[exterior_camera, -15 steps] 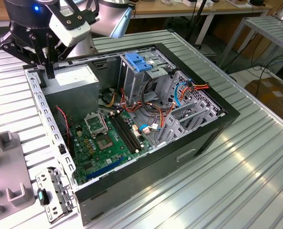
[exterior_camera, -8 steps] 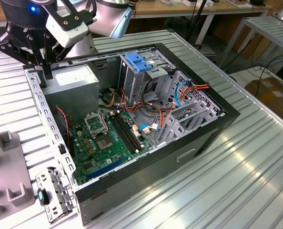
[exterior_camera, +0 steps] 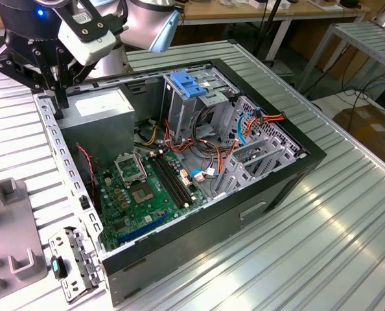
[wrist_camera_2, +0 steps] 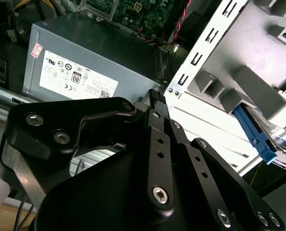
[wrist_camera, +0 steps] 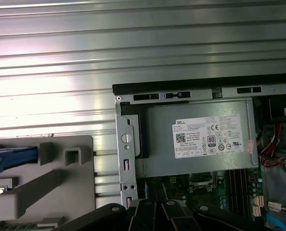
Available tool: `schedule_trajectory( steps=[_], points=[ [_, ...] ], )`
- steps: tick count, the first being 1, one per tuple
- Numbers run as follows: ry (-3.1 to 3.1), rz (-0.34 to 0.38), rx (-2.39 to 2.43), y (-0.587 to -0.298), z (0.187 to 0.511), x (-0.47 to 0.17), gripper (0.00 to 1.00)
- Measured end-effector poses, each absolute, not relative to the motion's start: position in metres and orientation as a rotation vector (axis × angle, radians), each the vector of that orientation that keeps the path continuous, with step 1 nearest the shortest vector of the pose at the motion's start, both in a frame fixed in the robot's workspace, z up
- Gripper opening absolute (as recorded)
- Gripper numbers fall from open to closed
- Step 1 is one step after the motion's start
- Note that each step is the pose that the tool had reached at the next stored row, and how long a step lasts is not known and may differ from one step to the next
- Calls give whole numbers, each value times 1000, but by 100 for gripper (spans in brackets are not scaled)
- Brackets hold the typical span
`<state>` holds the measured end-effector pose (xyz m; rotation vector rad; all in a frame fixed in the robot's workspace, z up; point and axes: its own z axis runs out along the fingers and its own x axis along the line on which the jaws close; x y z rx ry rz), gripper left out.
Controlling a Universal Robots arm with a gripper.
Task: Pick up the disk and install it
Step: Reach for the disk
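Surface of ribbed metal [exterior_camera: 322, 246] carries everything, and nearest on it, at the exterior view's left, lie a small metal bracket [exterior_camera: 76, 262] and a grey holder [exterior_camera: 11, 220]. The disk [wrist_camera_2: 278, 139] sits at that holder, outside the computer case [exterior_camera: 244, 207], with its blue frame [wrist_camera: 13, 159] along one side; nothing grips it. Next comes the open black computer case, lying on its side, with a green circuit board [exterior_camera: 140, 188] on its floor and red and orange cables [exterior_camera: 212, 152] beside that. Farther in stands a metal drive bay [exterior_camera: 199, 110] topped by a light-blue bracket [exterior_camera: 189, 84], and to the exterior view's left of it a grey power supply [exterior_camera: 102, 116]. Over the case's far corner, just beside the power supply and close to the perforated rail [exterior_camera: 53, 139] of the case edge, hangs the gripper [exterior_camera: 61, 103], its jaws drawn together with nothing between them. Workbenches [exterior_camera: 231, 13] stand behind.
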<state>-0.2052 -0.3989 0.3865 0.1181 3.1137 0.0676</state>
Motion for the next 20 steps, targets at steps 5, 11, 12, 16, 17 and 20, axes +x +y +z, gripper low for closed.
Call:
schedule_trajectory(
  steps=[5,11,12,16,17,20],
  points=[
    [3114,68,118,-399,386,-208,11],
    [3114,68,118,-399,386,-212,11],
    [3114,68,118,-399,386,-212,11],
    [3114,68,118,-399,386,-214,11],
    [3114,68,118,-399,386,-215,11],
    [3114,68,118,-399,385,-217,11]
  ],
)
